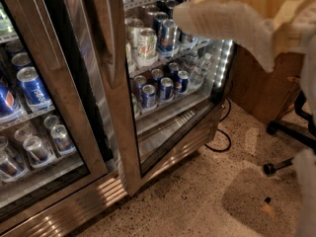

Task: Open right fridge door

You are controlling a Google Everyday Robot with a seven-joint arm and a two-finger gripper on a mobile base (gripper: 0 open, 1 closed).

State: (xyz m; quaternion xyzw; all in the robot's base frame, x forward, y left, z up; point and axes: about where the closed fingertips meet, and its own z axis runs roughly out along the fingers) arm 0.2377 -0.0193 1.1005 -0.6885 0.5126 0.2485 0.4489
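The fridge (74,209) fills the left and middle of the camera view, steel-framed, with cans on wire shelves. Its right fridge door (119,132) is a glass pane in a brushed steel frame. The door's handle edge stands slightly out from the cabinet, with a dark gap (74,83) to its left. The long vertical handle (106,38) runs down that edge. My gripper (197,16) is a blurred pale shape at the upper right, in front of the door's top shelves and to the right of the handle. It touches nothing that I can make out.
The left glass door (34,107) shows big blue Pepsi cans. A black cable (220,137) loops on the speckled floor by the fridge's right corner. A wooden cabinet (261,85) and an office chair base (289,142) stand at the right.
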